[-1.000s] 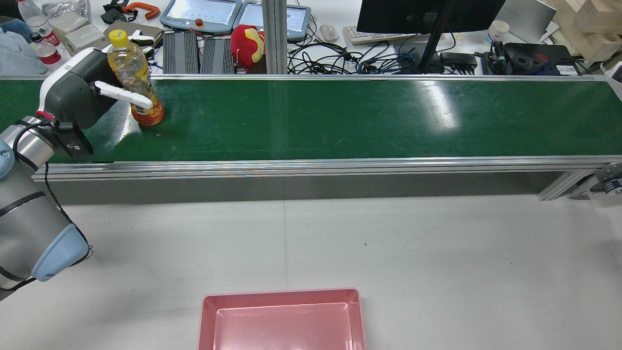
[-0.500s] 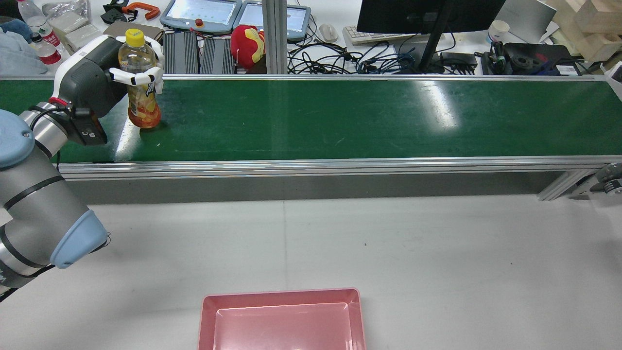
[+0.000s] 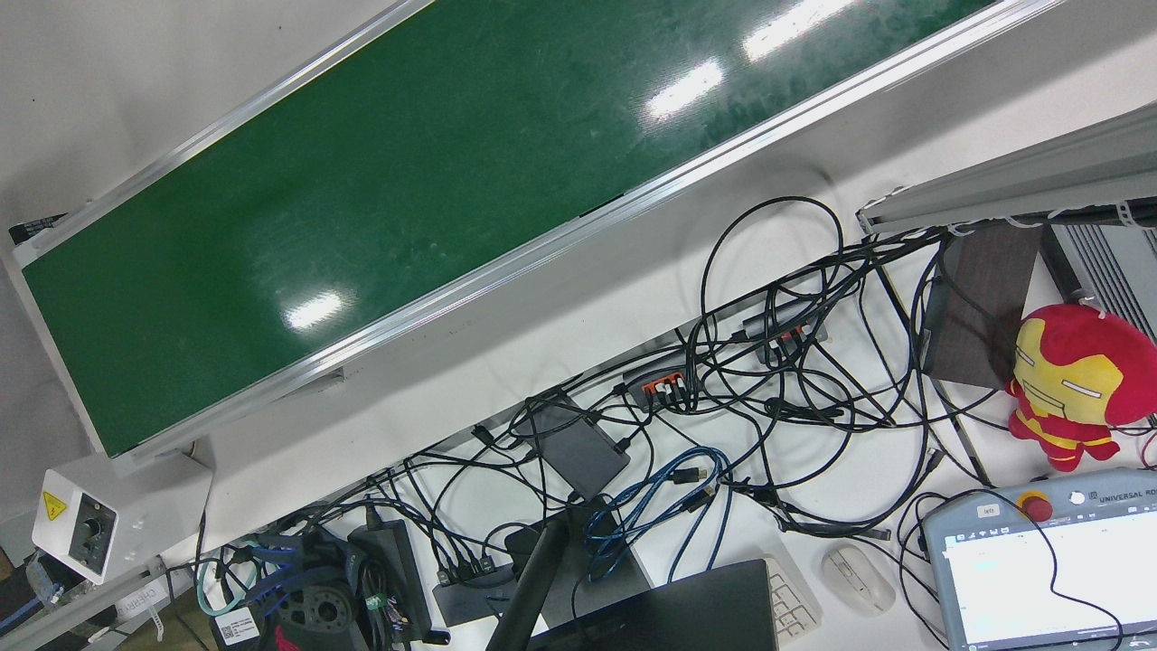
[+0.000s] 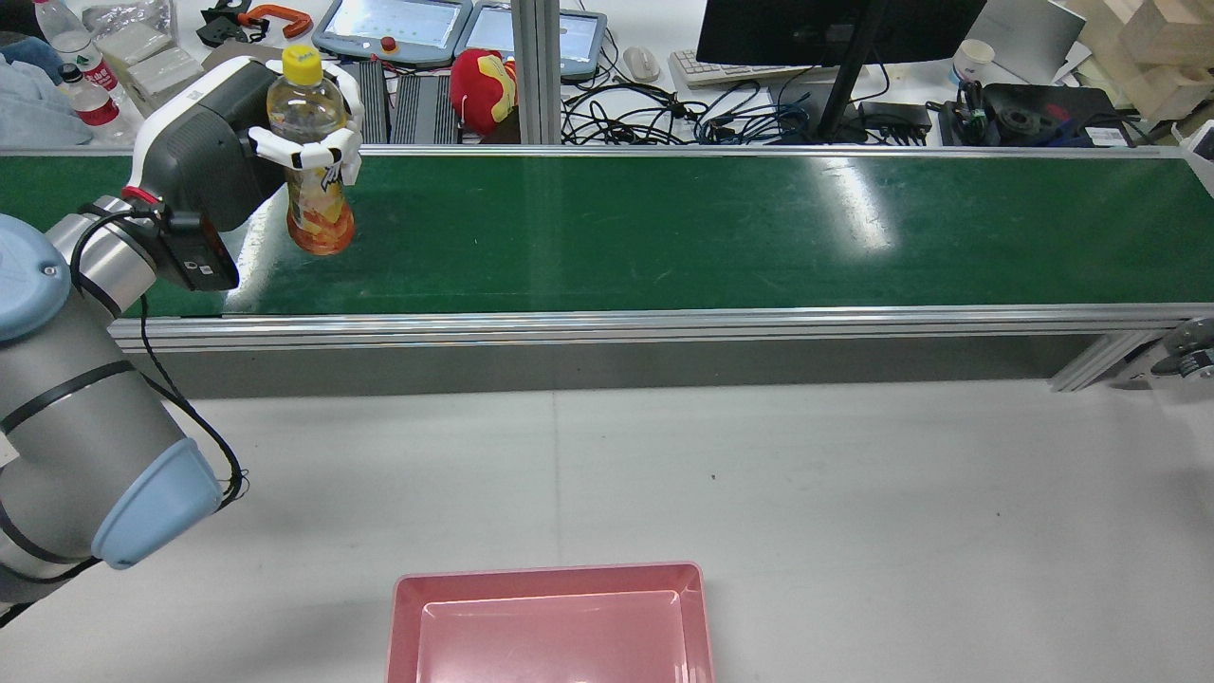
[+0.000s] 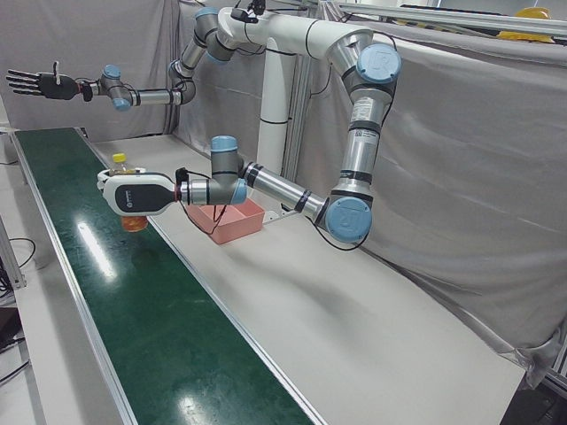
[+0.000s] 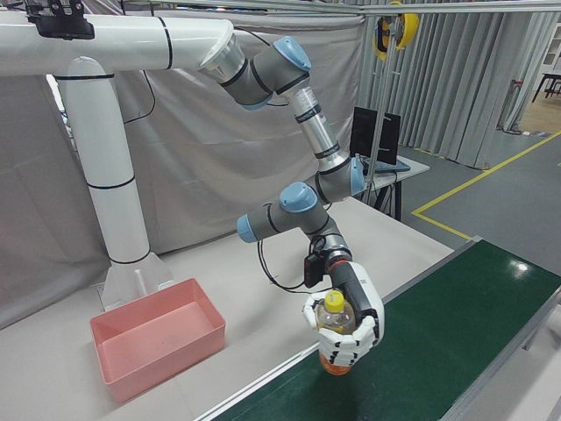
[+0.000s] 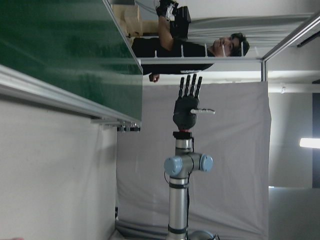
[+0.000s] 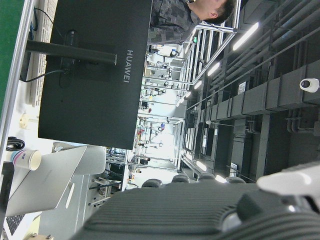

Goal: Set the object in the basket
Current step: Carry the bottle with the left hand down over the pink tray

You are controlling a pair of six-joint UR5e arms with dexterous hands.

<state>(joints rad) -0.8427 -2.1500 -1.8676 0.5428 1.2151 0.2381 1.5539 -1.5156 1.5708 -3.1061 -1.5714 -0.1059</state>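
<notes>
A clear bottle [image 4: 320, 204] with a yellow cap and orange drink stands upright at the left end of the green conveyor belt [image 4: 664, 228]. My left hand [image 4: 213, 142] is shut on its upper half, white fingers wrapped round it; it also shows in the right-front view [image 6: 351, 320] with the bottle [image 6: 335, 355]. Whether the bottle's base touches the belt I cannot tell. The pink basket [image 4: 550, 577] sits empty at the near table edge. My right hand [image 5: 35, 84] is open, raised in the air near the belt's right end, fingers spread.
The belt's aluminium rail [image 4: 607, 323] lies between the bottle and the grey table [image 4: 759, 474]. Beyond the belt are a monitor [image 4: 835, 28], cables, teach pendants and a red plush toy [image 4: 484, 90].
My left hand closed its fingers round the bottle, stood it upright, and moved right along the belt with it. The basket has not moved.
</notes>
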